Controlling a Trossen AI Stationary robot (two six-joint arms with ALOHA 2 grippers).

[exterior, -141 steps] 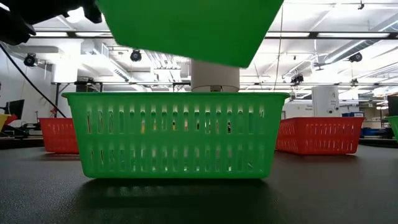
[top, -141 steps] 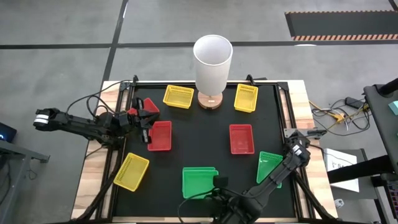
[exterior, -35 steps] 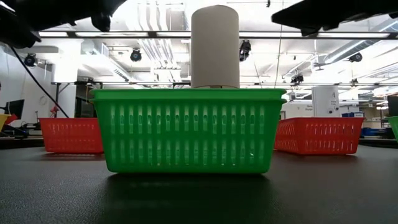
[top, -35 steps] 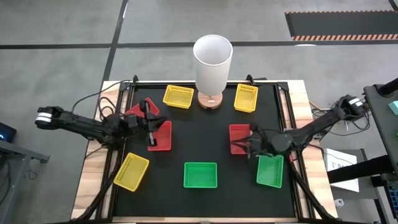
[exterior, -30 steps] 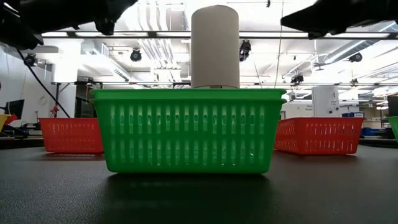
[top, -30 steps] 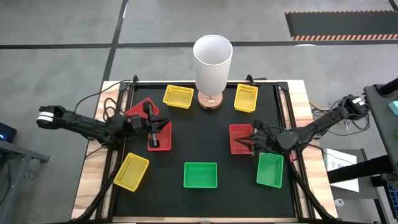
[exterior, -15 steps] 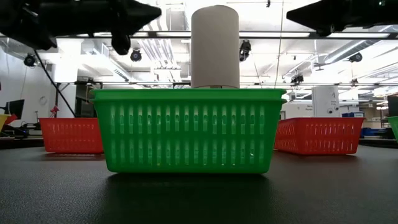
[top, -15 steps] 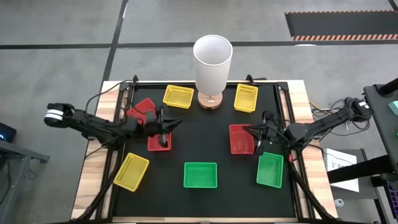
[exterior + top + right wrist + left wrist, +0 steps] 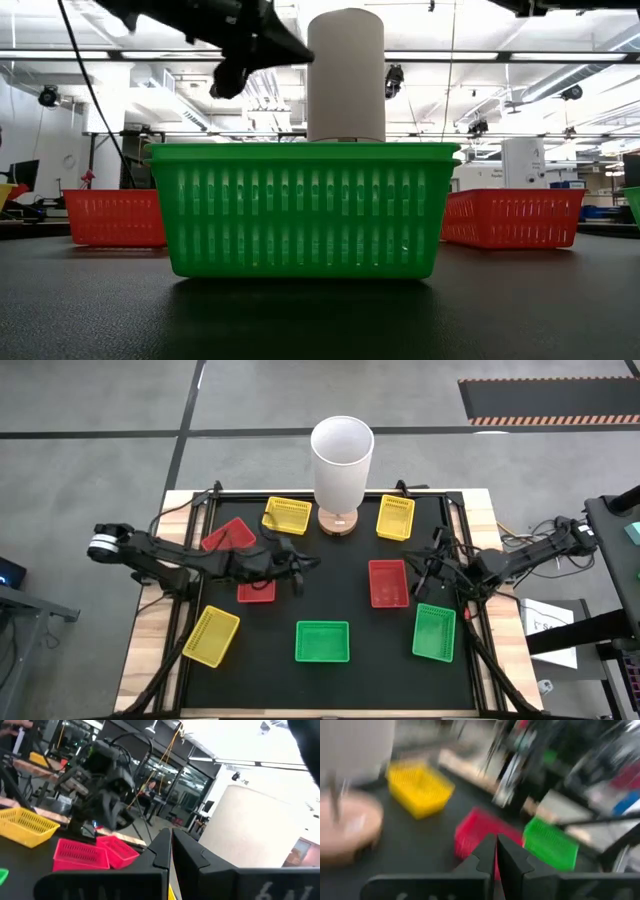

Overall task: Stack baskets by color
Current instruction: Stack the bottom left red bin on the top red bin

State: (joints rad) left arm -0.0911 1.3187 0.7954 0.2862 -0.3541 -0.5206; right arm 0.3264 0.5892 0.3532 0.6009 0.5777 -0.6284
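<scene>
Black matting around the white cylinder [image 9: 342, 457] holds scattered baskets; my left gripper [image 9: 303, 567], pinched shut and empty, could clip that cylinder swinging toward the red basket [image 9: 388, 582]

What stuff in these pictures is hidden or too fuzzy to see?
- High view: part of the red basket under the left arm is covered by that arm.
- Low view: the green basket fills the middle and hides the foot of the white cylinder; only a bit of one yellow basket shows, at the left edge.
- Left wrist view: motion blur smears everything past the left claw.
- Right wrist view: the right claw blocks the table beneath it.
</scene>
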